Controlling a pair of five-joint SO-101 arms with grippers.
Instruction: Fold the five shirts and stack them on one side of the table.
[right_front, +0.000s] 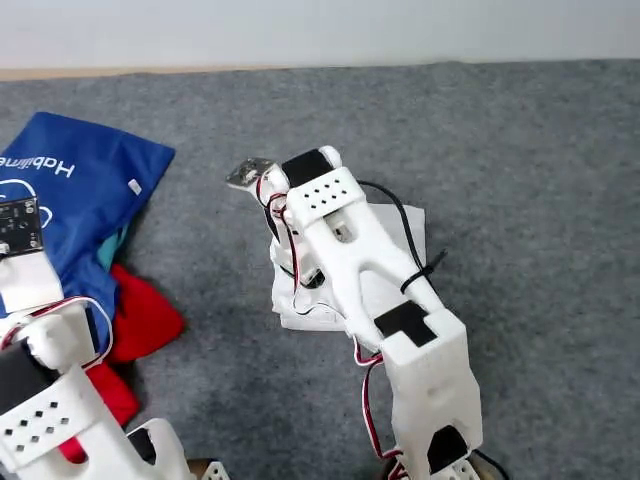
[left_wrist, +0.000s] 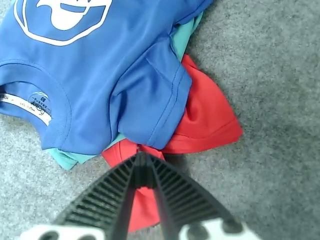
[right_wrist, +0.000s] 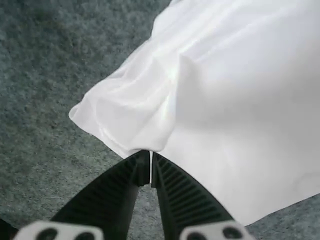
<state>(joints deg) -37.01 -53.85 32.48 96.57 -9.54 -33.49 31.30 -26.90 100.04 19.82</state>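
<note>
**Both grippers closed at shirt edges**

Left gripper (left_wrist: 145, 162): jaws closed, tips at the red shirt (left_wrist: 205, 120). Red lies under the teal shirt (left_wrist: 70, 159) and blue shirt (left_wrist: 100, 75), piled on the left of the grey table (right_front: 520, 150). Right gripper (right_wrist: 150, 160): jaws closed at the white shirt's (right_wrist: 225, 100) edge, mid-table.

Shirts on a grey felt tabletop (right_front: 520, 180)
A folded white shirt (right_front: 300, 318) lies under the right arm (right_front: 340, 230); a blue printed shirt (right_front: 90, 200) overlaps a red shirt (right_front: 145, 315).
</note>
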